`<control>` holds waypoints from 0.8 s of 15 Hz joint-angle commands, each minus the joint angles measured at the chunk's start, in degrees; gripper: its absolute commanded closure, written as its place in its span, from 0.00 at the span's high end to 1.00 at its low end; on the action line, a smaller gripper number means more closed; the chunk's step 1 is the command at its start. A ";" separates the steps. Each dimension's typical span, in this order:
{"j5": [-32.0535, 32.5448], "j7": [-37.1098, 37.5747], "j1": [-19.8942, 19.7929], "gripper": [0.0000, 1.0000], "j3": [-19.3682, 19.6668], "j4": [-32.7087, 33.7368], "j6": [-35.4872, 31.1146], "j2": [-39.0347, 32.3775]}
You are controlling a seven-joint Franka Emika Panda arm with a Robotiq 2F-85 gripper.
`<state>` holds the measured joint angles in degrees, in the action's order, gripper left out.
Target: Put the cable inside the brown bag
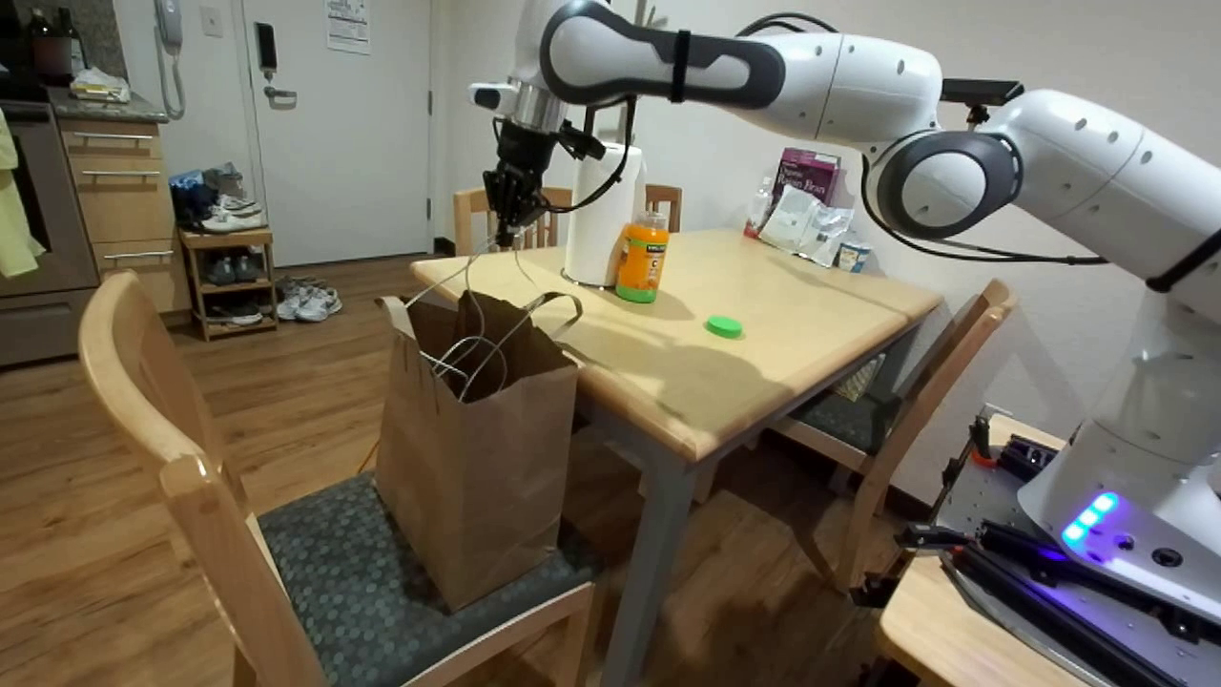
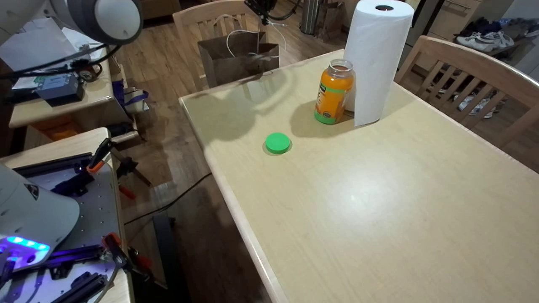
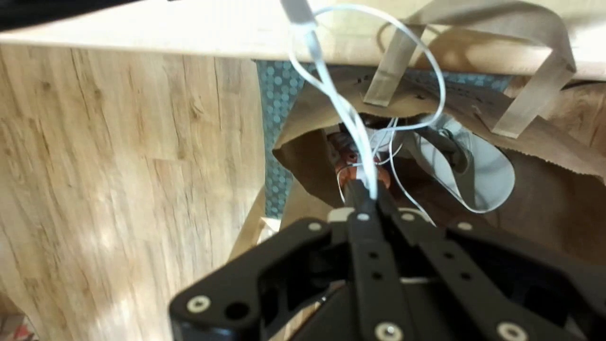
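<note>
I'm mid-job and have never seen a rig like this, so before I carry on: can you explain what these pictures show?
The machine is a jointed white robot arm ending in a black pinching tool. Two pictures come from cameras standing outside the robot, in different places. The wrist view is taken from the arm's own wrist, looking past the tool into the brown bag.

The bag stands on a chair beside the table. On the table are a paper-towel roll, an orange jar with its top off and a round green lid.

The tool is shut on a white cable. Some of it shows inside the bag, while other lengths run up out of the bag's mouth. What else lies inside is hard to make out.
</note>
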<state>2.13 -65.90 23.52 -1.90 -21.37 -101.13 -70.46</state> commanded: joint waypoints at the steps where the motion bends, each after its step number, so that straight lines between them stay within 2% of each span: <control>1: 2.83 4.36 1.18 0.01 0.58 0.24 1.60 -1.21; 7: 0.40 -3.08 3.19 0.01 -4.53 0.18 6.32 -2.25; 12: -2.28 -7.11 4.54 0.01 -8.66 -0.51 14.09 -1.93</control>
<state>2.57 -70.27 28.47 -7.77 -21.43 -91.54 -72.83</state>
